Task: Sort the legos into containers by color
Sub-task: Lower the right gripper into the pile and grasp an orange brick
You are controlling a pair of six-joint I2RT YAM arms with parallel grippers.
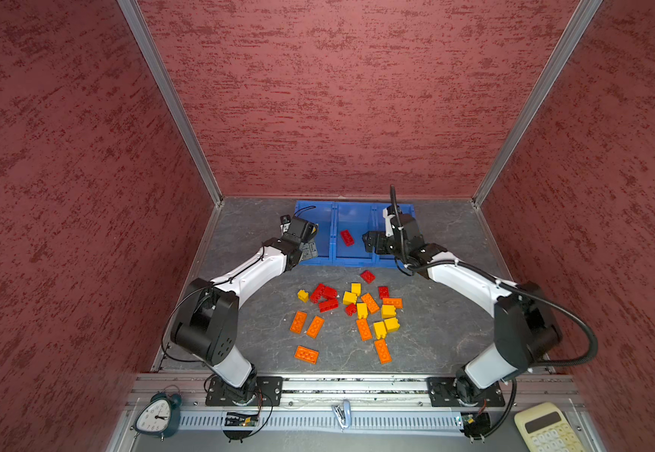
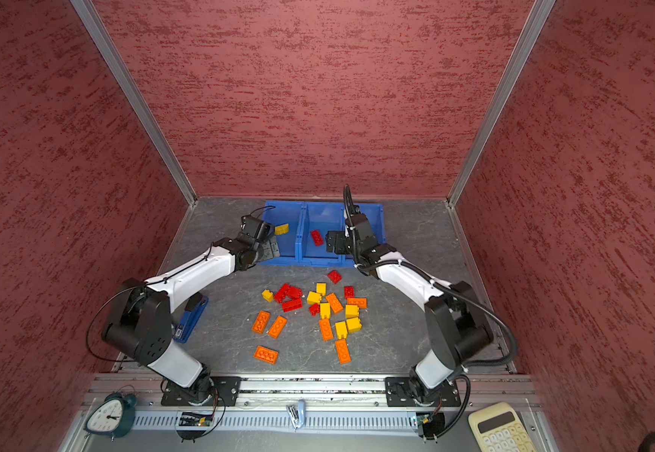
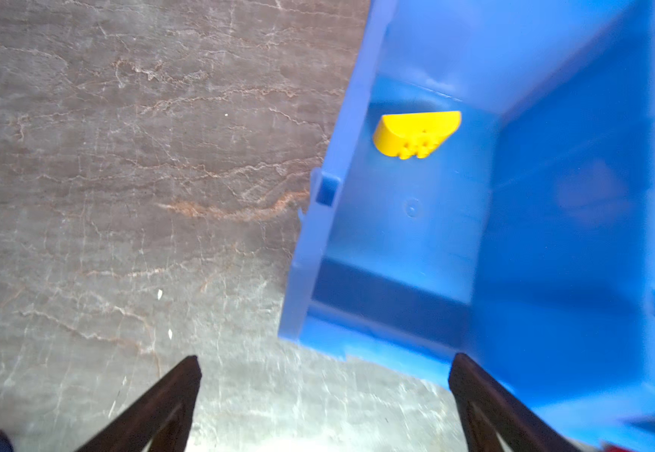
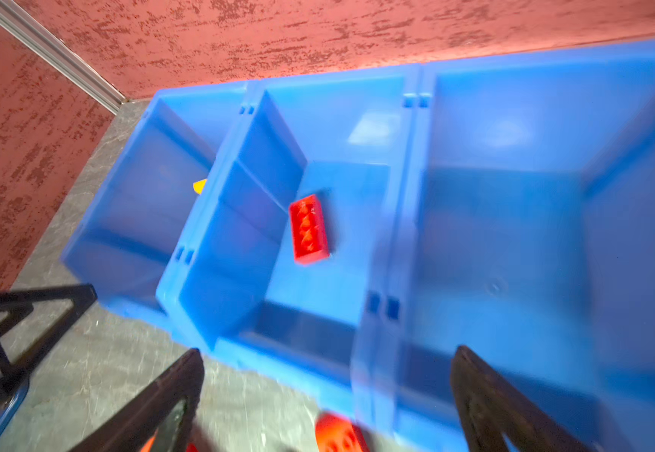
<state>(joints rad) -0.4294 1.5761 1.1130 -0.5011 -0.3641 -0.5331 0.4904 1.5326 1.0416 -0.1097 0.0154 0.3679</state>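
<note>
Over the three joined blue plastic bins [image 1: 353, 261] | my right claw [image 4: 328, 352] spread apart, empty; left claw [image 3: 324, 358] likewise | long red studded brick [image 4: 309, 229] lies in middle bin, yellow brick [image 3: 416, 133] in left | advice: rise clear of walls before reaching for table pile [image 1: 370, 303].

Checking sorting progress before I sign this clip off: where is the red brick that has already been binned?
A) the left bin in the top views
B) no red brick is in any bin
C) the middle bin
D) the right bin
C: the long red brick lies on the floor of the middle bin, while the left bin holds only a yellow brick.
</note>
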